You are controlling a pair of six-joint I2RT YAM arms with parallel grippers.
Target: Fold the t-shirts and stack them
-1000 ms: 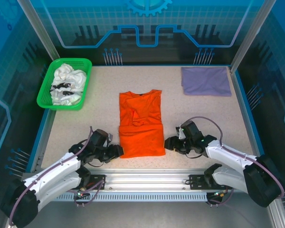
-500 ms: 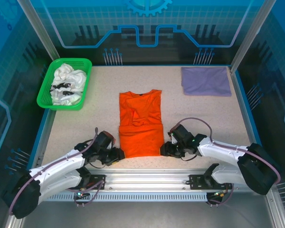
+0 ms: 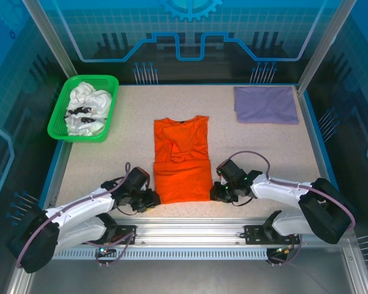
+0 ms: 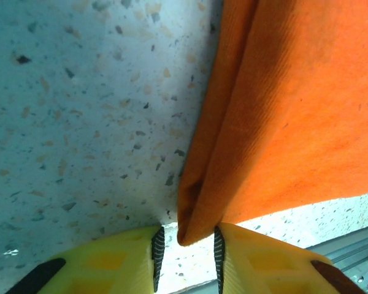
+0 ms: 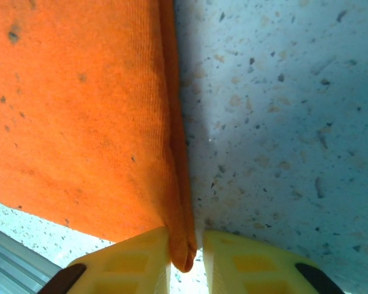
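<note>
Straddling one orange t-shirt (image 3: 181, 165) — left claw (image 4: 185, 237), right claw (image 5: 185, 244).

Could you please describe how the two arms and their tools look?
The left arm and right arm have white shells and black joints. A thin grey-purple cable loops along each. The left tool and right tool have broad yellow fingers with black ribbed pads.
</note>
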